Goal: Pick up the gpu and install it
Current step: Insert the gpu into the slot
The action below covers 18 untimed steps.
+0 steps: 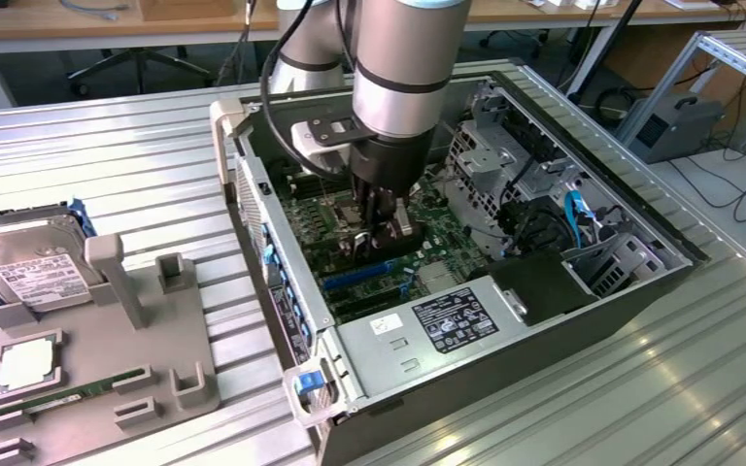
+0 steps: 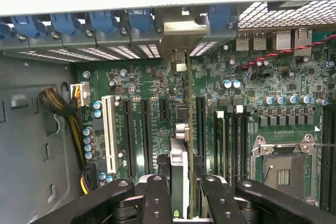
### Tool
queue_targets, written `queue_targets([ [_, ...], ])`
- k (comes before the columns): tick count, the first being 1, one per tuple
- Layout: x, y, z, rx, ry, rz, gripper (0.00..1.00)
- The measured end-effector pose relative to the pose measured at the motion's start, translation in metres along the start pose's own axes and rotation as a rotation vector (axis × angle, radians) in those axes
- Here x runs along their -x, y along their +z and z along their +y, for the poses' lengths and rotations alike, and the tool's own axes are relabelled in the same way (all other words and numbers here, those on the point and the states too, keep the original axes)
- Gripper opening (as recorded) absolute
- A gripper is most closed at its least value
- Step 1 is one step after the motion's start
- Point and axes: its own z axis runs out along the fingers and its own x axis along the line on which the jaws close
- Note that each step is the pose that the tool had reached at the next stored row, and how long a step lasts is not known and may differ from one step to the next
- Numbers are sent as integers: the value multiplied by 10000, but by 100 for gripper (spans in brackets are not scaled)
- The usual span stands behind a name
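- From my console I see the arm (image 1: 399,68) reaching straight down into the open computer case (image 1: 613,189), which lies on its side on the slatted metal table (image 1: 114,146).
- The gripper (image 1: 387,238) is low inside the case, just above the green motherboard (image 1: 334,218).
- In the wrist view the gripper (image 2: 184,190) has its black fingers (image 2: 157,195) clamped on the gpu (image 2: 180,166), one on each face of the card.
- The gpu (image 1: 399,219) stands on edge between the fingers. It runs along the line of the long black slots (image 2: 145,135), and its far end reaches the metal bracket opening (image 2: 181,27) in the case's rear wall.
- I cannot tell whether its lower edge sits in a slot or hangs just over it.
- A white slot (image 2: 109,135) lies a few slots to one side of the card, and the empty processor socket (image 2: 281,166) lies on the other side.
- The power supply (image 1: 457,316), with its label, sits at the near end of the case.
- Outside the case, on the exterior view's left, a grey holder (image 1: 152,340) carries a hard drive (image 1: 23,262) and a green memory stick (image 1: 55,398), well apart from the gripper.
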Motion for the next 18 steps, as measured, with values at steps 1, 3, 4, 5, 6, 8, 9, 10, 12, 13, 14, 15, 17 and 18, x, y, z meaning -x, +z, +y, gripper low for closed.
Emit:
queue_targets([
  [1,0,49,15,0,-1,0,27],
  [3,1,69,18,0,0,0,27],
  [4,1,82,19,1,0,1,27],
  [5,1,87,19,0,0,1,27],
  [6,1,95,25,0,0,1,27],
  [8,1,98,26,0,0,1,27],
  [9,1,98,26,0,0,1,27],
  [10,1,98,26,2,17,6,27],
  [12,1,99,25,9,25,9,27],
  [13,2,99,17,35,24,11,27],
  [14,2,99,4,89,25,14,27],
  [15,2,99,-5,125,25,16,27],
  [17,2,99,-9,150,24,18,27],
  [18,2,99,-9,150,25,18,27],
])
